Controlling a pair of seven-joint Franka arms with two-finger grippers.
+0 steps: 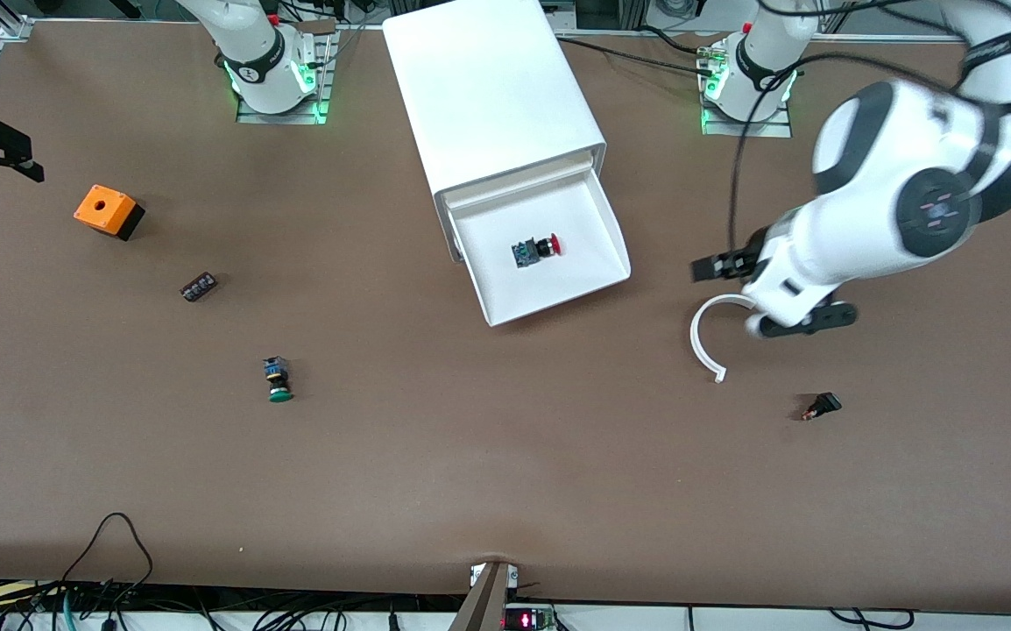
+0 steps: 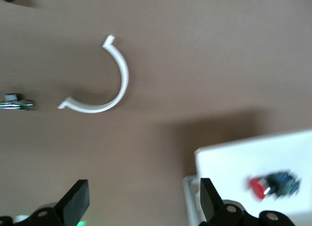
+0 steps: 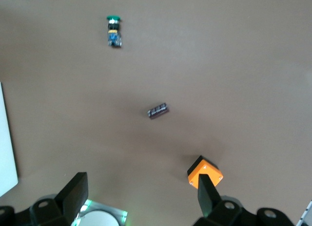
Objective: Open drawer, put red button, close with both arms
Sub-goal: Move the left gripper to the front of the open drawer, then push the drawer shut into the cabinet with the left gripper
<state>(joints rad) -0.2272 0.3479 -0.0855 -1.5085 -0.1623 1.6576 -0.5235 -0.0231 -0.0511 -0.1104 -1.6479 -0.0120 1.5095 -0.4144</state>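
Front view: we see the red button lying in the pulled-out drawer, so only closing remains. Left wrist view: left gripper over bare table beside it, jaws released. Right wrist view: right gripper waits, jaws released.

We see the drawer pulled open from its white cabinet, and the red button lying on its side inside it.
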